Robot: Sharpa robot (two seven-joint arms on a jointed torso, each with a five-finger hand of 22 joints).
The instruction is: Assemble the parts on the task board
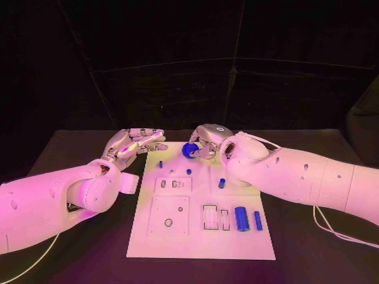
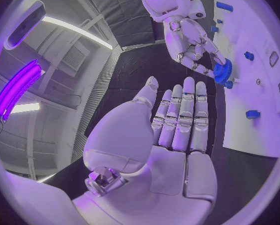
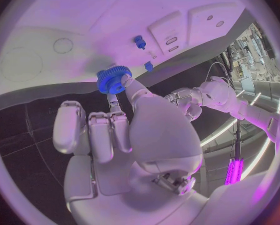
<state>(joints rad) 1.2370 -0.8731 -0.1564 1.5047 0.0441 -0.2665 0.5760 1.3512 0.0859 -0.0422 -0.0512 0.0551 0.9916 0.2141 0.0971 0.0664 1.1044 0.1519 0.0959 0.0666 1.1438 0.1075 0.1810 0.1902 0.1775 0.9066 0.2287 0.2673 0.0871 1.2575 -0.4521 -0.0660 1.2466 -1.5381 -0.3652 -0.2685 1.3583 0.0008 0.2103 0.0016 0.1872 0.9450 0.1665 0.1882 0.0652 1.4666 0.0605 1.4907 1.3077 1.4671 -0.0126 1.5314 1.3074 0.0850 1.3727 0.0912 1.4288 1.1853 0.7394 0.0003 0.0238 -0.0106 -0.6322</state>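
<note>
Up at the task board (image 1: 198, 236) far edge, right hand (image 1: 208, 141) pinching blue gear (image 1: 189, 150) on edge, left hand (image 1: 131, 144) empty, fingers extended.

- The black worktop (image 1: 79, 148) spreads out on every side of the white board.
- A white cable (image 1: 343, 234) hangs from the right arm, to the right of the board.

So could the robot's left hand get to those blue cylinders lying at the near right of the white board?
Probably yes. The left hand is open, holding nothing, and the blue cylinders lie bare on the white task board. It would have to cross the board; the right arm is close by.
</note>
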